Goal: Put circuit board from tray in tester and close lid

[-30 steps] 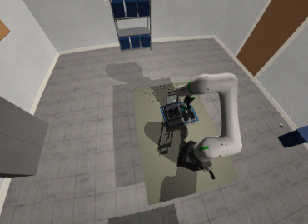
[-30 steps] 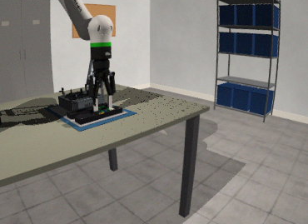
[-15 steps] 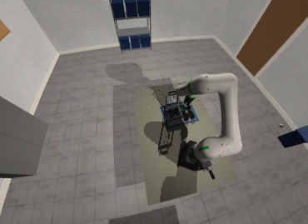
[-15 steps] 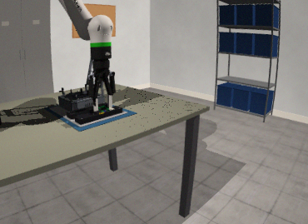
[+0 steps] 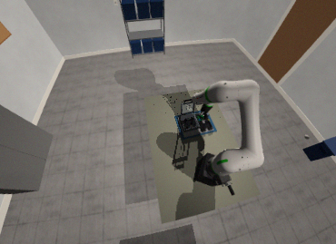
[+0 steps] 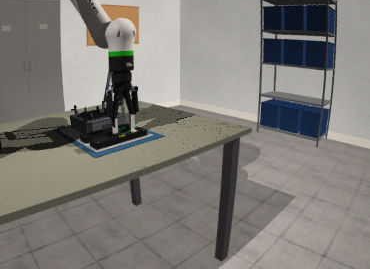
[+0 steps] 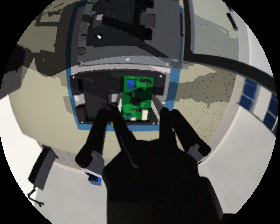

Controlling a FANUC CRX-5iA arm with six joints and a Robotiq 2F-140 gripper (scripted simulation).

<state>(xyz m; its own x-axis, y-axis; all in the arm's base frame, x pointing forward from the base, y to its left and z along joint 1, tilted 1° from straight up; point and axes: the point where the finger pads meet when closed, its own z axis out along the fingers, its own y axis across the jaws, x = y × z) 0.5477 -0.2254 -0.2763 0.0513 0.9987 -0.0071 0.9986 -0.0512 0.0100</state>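
The green circuit board (image 7: 138, 100) (image 6: 128, 132) lies face up in the right pocket of the dark tray (image 7: 80, 100) (image 6: 107, 141) (image 5: 210, 127). My gripper (image 7: 136, 99) (image 6: 125, 124) (image 5: 204, 115) reaches straight down into the tray. Its two fingers stand at the board's long edges and are not closed against them. The board sits low in its pocket. The black tester (image 7: 119, 25) (image 6: 90, 121) (image 5: 188, 124) stands just beyond the tray, with its lid (image 7: 209, 28) (image 5: 187, 108) swung open. The pins and posts are too small to make out.
Tray and tester share a blue-edged mat (image 6: 100, 152) (image 5: 182, 135) on the table (image 6: 190, 133). The arm's base (image 5: 213, 170) stands at the near end of the table. A shelf with blue bins (image 6: 297, 63) stands on the floor far off.
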